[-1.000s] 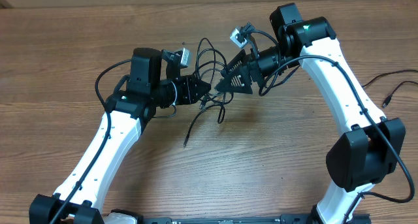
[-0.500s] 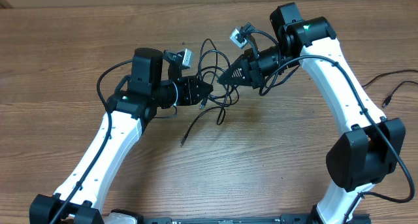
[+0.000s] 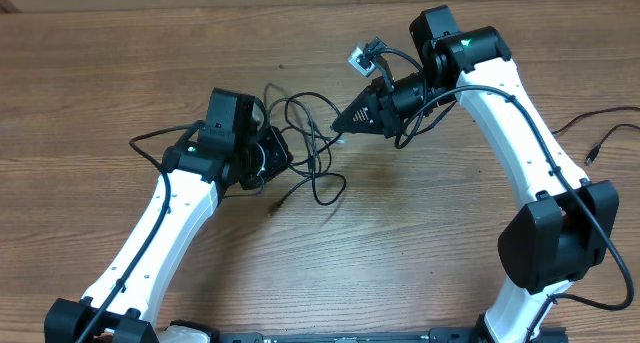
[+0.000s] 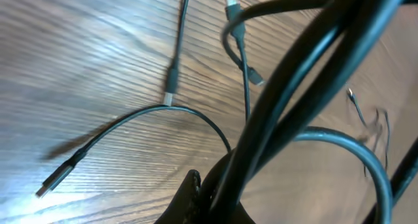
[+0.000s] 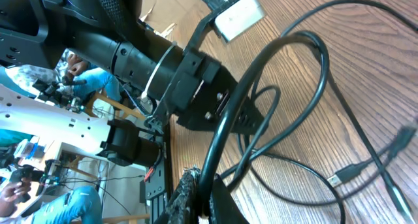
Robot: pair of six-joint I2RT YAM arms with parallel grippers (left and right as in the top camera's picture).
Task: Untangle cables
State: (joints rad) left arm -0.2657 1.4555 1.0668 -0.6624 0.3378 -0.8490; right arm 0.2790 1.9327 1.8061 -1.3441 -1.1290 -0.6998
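Both arms (image 3: 170, 218) have white shells, black joints, thick black wiring.

The setting is a robotics laboratory: a left arm (image 3: 170, 223) and a right arm (image 3: 520, 123) stand at the near edge of a wood-grain table (image 3: 100, 83), and the right wrist view shows further white robot hardware (image 5: 26, 113) and blue-clad people (image 5: 81, 67) beyond.

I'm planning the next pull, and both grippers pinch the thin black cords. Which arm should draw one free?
Probably the right. The right gripper is shut on what looks like one thin black cord, so it can draw that out. The left gripper seems to clamp two such cords, so it suits anchoring.
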